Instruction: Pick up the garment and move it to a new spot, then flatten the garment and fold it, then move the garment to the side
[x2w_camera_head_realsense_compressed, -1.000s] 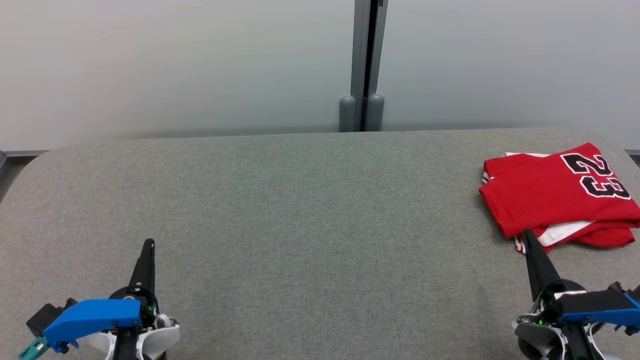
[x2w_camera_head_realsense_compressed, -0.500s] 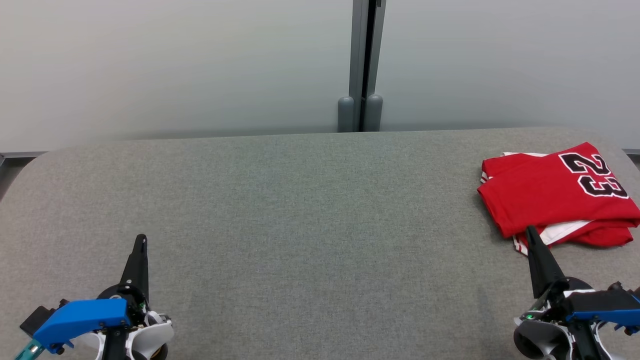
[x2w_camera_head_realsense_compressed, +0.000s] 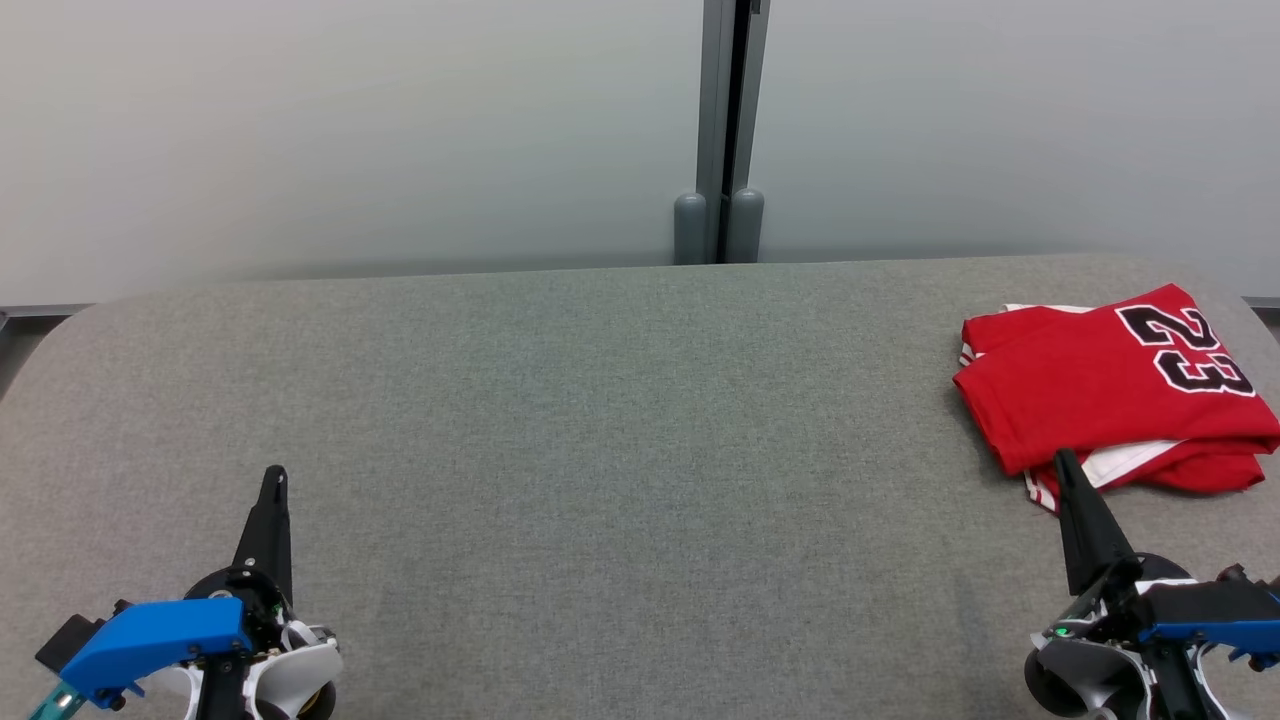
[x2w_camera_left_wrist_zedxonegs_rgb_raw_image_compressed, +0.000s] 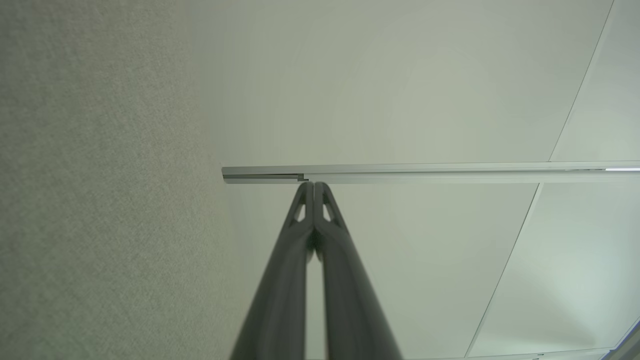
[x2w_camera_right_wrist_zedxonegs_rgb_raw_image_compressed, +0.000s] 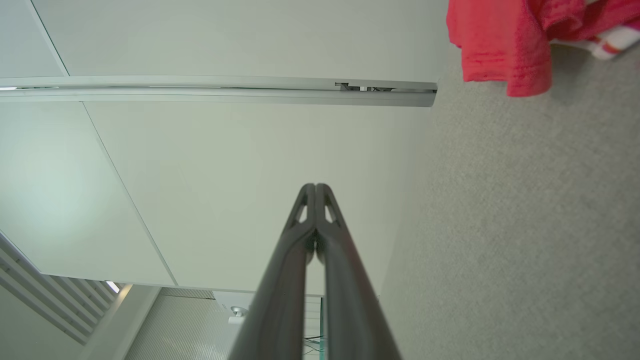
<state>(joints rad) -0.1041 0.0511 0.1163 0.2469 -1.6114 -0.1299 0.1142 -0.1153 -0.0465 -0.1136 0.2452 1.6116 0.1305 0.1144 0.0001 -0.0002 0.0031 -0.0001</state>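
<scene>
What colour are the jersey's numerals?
Black with white outlines, on the red jersey; clearest in the head view.

Grey fabric-covered counter (x2w_camera_head_realsense_compressed: 600, 420) with rounded far corners, carrying one folded red garment (x2w_camera_head_realsense_compressed: 1090, 400) laid flat near the far right corner, black-and-white number 23 uppermost, white striped trim exposed along the near edge.

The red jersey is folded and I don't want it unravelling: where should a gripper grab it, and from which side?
On the red jersey, probably the near edge by its left corner, reached from the robot's side by the right gripper: the folded layers show stacked there.
</scene>
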